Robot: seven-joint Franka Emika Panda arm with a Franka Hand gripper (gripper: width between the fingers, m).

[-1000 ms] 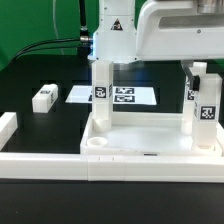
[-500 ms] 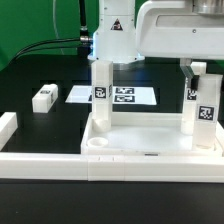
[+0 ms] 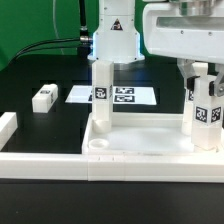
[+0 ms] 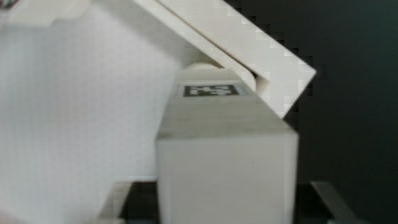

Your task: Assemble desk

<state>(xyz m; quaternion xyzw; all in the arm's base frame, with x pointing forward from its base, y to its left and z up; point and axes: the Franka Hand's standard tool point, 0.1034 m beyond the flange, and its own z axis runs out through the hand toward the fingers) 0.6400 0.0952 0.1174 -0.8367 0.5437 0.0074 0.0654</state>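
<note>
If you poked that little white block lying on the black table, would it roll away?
Probably not: the short white square plastic leg lies on a flat side, so it would likely slide, not roll. It looks like stiff moulded plastic and small, so probably light. Its smooth surface might be slippery.

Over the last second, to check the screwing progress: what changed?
The gripper turned in place, and the right leg under it seems to have turned. The desk top, the left leg and the loose leg stayed put.
</note>
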